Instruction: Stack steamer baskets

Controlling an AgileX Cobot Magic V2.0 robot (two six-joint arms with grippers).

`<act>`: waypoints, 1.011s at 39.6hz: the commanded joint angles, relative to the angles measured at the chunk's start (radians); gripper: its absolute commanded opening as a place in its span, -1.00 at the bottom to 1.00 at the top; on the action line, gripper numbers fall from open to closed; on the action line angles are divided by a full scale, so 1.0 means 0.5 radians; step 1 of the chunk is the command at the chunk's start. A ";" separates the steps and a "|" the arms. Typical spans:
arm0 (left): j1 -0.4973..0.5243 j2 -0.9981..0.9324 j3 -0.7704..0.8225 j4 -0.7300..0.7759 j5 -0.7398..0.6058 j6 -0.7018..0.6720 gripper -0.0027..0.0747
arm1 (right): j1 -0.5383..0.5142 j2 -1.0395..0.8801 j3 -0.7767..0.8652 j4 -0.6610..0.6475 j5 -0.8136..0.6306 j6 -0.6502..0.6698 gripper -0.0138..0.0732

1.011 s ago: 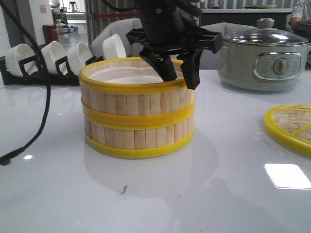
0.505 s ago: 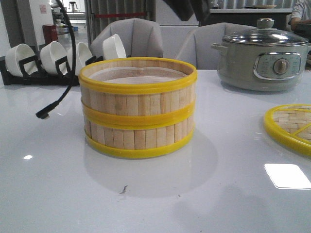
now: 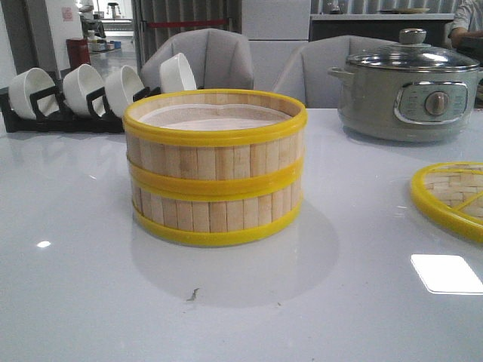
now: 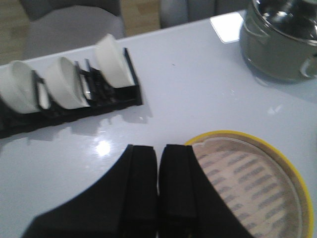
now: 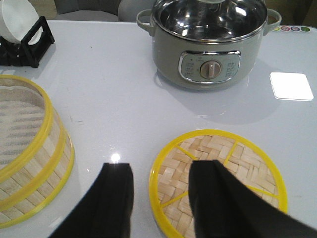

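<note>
Two steamer baskets (image 3: 215, 167) stand stacked on the white worktop (image 3: 241, 302), left of centre in the front view. The upper basket sits squarely on the lower one, their yellow rims meeting in a band halfway up the stack. Bare slats form the floor of the upper basket.

Neither arm appears in the front view. The left wrist view shows the left claw (image 4: 158, 188) above the worktop, over the stack's rim. Its two black fingers (image 4: 141, 183) are pressed together with only a thin seam between them, so the claw is clenched and grasps nothing. The right wrist view shows the right claw (image 5: 161, 198) released, its fingers (image 5: 116, 198) spread well apart. It hangs over the worktop at the left rim of the flat woven lid (image 5: 218, 181), touching nothing.

The lid lies flat on the worktop to the right of the stack, well apart from it; only part of it shows at the right edge of the front view. A grey electric pot (image 3: 407, 87) with a glass cover stands at the far right, beyond the lid. A black rack (image 3: 68, 117) holding white bowls (image 3: 83, 87) tilted on edge stands at the far left, behind the stack. Grey chairs (image 3: 207, 56) stand beyond the far edge of the worktop.
</note>
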 commanded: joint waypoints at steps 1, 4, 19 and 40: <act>0.155 -0.290 0.102 -0.019 -0.140 -0.023 -0.71 | -0.003 -0.015 -0.083 0.002 -0.150 -0.005 0.20; 0.264 -0.461 0.273 -0.019 -0.200 -0.058 -0.71 | -0.003 -0.015 -0.083 0.002 -0.150 -0.005 0.20; 0.472 -1.399 1.431 -0.012 -0.612 -0.077 -0.71 | -0.003 -0.015 -0.083 0.003 -0.161 -0.005 0.20; 0.468 -2.253 2.785 -0.016 -1.091 -0.078 -0.71 | -0.003 -0.015 -0.083 0.005 -0.163 -0.005 0.20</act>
